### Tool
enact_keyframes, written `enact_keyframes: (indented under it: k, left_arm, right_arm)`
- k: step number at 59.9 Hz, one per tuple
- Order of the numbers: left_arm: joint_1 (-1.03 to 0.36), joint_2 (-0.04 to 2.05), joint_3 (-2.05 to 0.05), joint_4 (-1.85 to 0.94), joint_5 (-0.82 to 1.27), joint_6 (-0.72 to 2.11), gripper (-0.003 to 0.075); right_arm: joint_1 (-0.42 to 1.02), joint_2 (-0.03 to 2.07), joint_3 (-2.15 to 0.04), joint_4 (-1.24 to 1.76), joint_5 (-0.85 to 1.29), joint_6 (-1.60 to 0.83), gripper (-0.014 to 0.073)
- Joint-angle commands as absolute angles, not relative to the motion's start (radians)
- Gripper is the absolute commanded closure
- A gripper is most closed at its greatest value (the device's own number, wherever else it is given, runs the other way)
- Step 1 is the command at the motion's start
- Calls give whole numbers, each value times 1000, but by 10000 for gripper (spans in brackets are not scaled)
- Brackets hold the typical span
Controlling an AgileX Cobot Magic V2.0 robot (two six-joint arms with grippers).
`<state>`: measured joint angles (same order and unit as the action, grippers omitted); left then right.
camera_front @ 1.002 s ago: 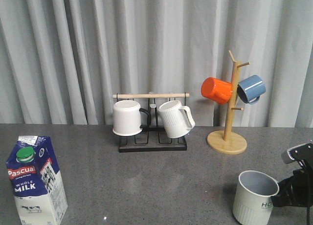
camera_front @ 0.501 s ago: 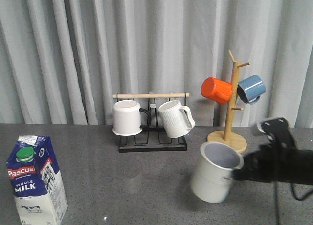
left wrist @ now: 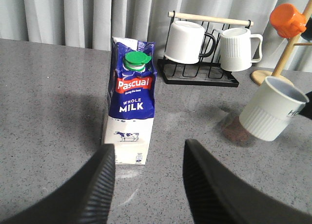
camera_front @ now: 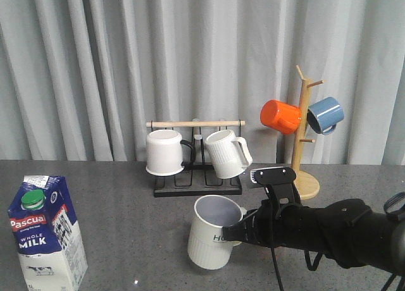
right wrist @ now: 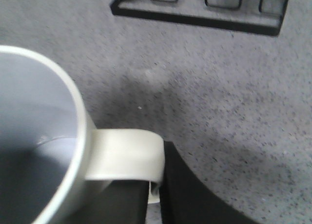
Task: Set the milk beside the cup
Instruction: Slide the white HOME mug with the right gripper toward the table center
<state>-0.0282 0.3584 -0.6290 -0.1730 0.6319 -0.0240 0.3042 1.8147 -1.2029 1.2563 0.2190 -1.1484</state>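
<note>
Grey curtain (camera_front: 95, 63); speckled grey table (camera_front: 114, 202)

The milk (camera_front: 45, 234), a tall blue-and-white gable-top carton with green round cap, red "Pascual" band and cow picture, stands upright on the grey surface (camera_front: 126, 215) at its left. The cup (camera_front: 214, 231), a pale ribbed mug lettered "HO…", hangs tilted above the middle, well apart from the carton

Close-up: cup (right wrist: 44, 136) fills much of the frame, pale rim and grey-blue inside visible, loop handle (right wrist: 124, 156) sticking out toward a dark gripper finger (right wrist: 190, 195) pressed vs. the handle's end. Speckled grey tabletop (right wrist: 219, 102) beyond. Black rack base (right wrist: 195, 12) at far edge, w/ wire loops partly cut off.
</note>
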Motion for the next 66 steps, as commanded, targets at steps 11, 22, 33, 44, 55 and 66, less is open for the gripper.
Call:
enact_keyframes:
  k: [11,22,33,44,55,66]
  left_arm:
    - [-31,375,-662,-182,568,-23,392]
    - [-31,375,-662,-182,570,-23,392]
    - [-31,375,-662,-182,586,-23,392]
    - [-31,375,-662,-182,598,-23,392]
    - [-31,375,-662,-182,601,-23,392]
    - [-31,375,-662,-182,602,-23,392]
  right_arm:
    - [304,1776,-1236,1170,167,-1085,596]
    - [304,1816,-1234,1083,206,-1020,594]
    - [304,1822,-1234,1063,242,-1021,543]
    - [304,1822,-1234,1067,279,-1016,387]
    - [304,1818,-1234,1067,292,-1017,258]
    - [303,1774,-1236,1053,342,-1017,254]
